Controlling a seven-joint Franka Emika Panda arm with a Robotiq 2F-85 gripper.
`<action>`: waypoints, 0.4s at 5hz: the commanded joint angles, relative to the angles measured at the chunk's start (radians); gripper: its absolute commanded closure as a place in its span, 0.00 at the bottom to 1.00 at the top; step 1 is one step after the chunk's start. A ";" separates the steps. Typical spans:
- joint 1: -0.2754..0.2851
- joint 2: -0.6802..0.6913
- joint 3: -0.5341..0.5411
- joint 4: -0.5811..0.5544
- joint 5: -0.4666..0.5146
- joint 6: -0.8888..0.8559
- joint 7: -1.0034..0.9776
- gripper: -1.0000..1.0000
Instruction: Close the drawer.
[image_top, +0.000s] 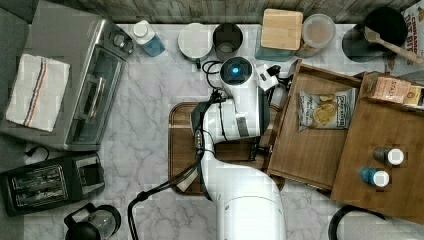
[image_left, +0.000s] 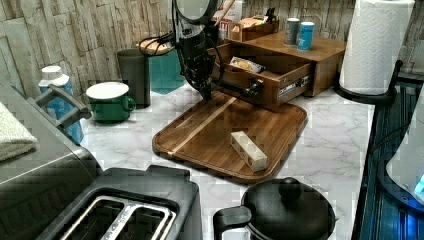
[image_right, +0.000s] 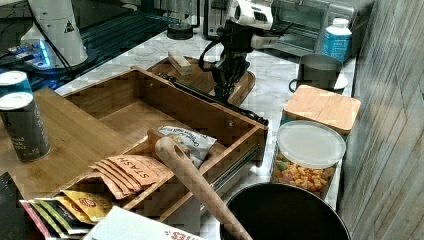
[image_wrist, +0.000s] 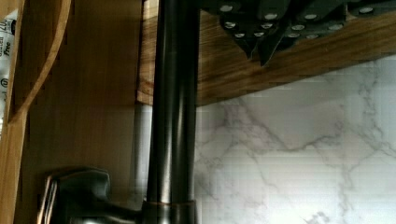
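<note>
The drawer (image_right: 165, 112) is pulled far out of the cabinet (image_top: 385, 160) and hangs over the marble counter (image_top: 145, 125), with a bag of chips (image_top: 322, 110) lying inside it. The gripper (image_left: 205, 92) hangs just in front of the drawer's front panel, beside the dark handle bar (image_wrist: 173, 107), above the cutting board (image_left: 225, 132). In the wrist view the fingertips (image_wrist: 257, 46) meet in one point, so the jaws look closed with nothing between them.

The step in hand, as I judge it, is the push. To do it well, the closed fingers should press flat on the front panel near the middle of the handle bar — a push near one end could turn the drawer on its rails and make it stick. The push should go straight toward the cabinet.

For room: the small wooden block (image_left: 248, 150) on the cutting board lies well apart from the drawer. The jar of cereal (image_right: 306, 157) and the lidded container (image_right: 322, 107) stand near the drawer's side, so the arm should not drift there.
</note>
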 joint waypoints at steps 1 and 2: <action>-0.111 -0.139 -0.112 -0.076 -0.113 0.072 -0.125 1.00; -0.155 -0.187 -0.136 -0.109 -0.163 0.120 -0.124 1.00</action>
